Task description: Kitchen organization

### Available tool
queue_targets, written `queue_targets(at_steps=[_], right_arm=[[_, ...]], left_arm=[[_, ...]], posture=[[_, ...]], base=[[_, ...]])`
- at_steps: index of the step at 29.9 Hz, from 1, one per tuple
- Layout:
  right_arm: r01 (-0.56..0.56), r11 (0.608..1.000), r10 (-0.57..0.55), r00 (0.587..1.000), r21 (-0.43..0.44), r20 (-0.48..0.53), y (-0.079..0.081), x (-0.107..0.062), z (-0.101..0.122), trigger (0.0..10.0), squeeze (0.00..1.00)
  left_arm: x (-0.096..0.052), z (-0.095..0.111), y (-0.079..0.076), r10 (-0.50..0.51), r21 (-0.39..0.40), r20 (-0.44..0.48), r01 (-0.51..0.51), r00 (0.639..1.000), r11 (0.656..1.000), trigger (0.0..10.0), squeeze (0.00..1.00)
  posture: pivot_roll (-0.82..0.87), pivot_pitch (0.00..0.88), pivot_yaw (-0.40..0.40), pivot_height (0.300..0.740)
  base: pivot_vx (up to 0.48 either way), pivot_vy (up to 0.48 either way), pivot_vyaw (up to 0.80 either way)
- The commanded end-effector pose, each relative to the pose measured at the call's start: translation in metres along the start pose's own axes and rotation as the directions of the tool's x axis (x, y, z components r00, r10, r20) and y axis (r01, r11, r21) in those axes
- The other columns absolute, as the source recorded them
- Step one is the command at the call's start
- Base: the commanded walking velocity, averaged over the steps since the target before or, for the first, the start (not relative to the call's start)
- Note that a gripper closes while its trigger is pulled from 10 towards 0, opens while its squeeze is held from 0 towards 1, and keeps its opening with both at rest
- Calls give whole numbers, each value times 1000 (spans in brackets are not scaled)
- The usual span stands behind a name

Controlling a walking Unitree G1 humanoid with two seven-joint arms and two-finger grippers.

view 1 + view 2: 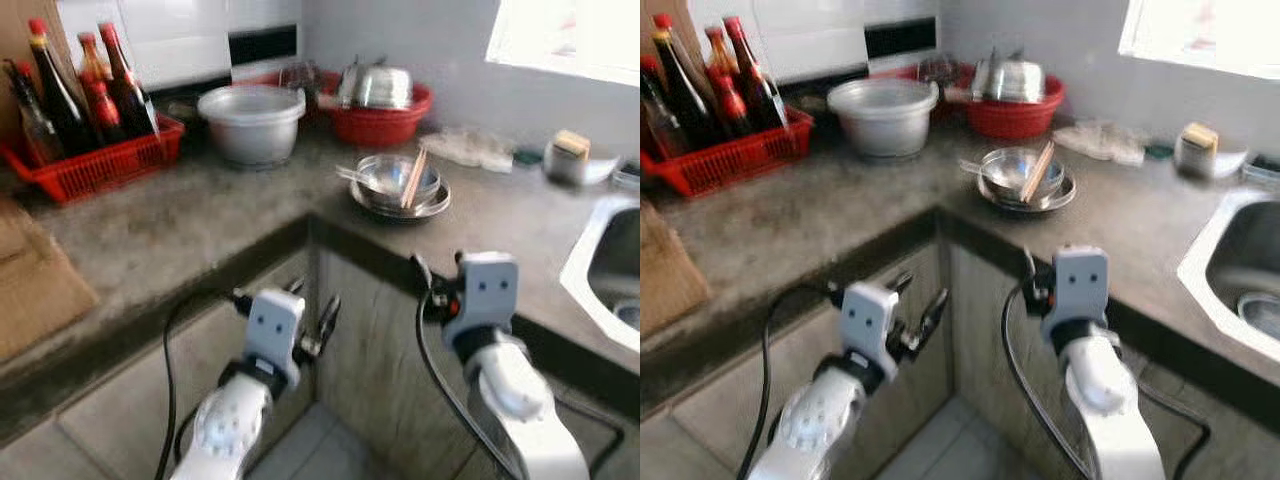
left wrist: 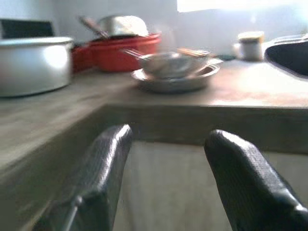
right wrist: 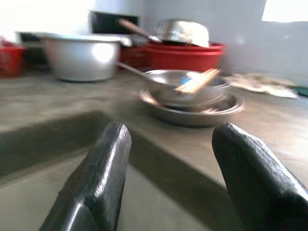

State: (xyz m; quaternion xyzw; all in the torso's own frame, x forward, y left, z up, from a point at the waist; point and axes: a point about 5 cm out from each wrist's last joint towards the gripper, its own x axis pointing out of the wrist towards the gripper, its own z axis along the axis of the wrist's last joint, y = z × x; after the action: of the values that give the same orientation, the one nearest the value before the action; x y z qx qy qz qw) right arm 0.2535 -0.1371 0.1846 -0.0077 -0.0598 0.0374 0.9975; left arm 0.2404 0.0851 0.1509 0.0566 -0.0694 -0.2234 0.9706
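Two grippers sit in front of you, both slightly above counter (image 1: 200, 235) height at the inside corner. Left gripper (image 2: 168, 187): fingers spread wide, nothing between them, held at about 7 o'clock from the steel dishes. Right gripper (image 3: 175, 183): also wide and empty, at about 5 o'clock from those dishes, just short of the counter edge.

Steel bowl (image 1: 395, 178) rests in a shallow steel plate (image 1: 400, 208) near the corner, at 12 o'clock from the grippers. Wooden chopsticks (image 1: 414, 178) lean across the bowl's rim; a spoon handle (image 1: 350, 175) sticks out toward 9 o'clock.

Large aluminium pot (image 1: 252, 122) stands at 10 o'clock from the bowl, well apart from it. Red basin (image 1: 380, 122) behind, at 12 o'clock, holds upturned steel ware (image 1: 380, 87). Red basket (image 1: 95, 165) at far 9 o'clock carries upright sauce bottles (image 1: 90, 90).

Sink (image 1: 610, 270) lies at 3 o'clock. Small jar (image 1: 568, 158) stands at 2 o'clock near the window wall. All views are slightly blurred.
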Motion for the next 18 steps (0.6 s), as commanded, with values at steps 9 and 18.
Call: queue_targets(at_steps=[9, 18], right_arm=[[-10, 1000, 10, 999, -6, 34, 1, 5, 8, 10000, 0], [-3, 1000, 3, 999, -3, 48, -1, 8, 12, 10000, 0]], left_arm=[[-3, -5, 0, 11, 6, -18, -11, 1000, 1000, 10000, 0], [-5, -12, -3, -2, 10, -44, 2, 999, 1000, 10000, 0]], posture=[[77, 2, -44, 740], [74, 6, -45, 740]], base=[[159, 0, 0], [348, 0, 0]])
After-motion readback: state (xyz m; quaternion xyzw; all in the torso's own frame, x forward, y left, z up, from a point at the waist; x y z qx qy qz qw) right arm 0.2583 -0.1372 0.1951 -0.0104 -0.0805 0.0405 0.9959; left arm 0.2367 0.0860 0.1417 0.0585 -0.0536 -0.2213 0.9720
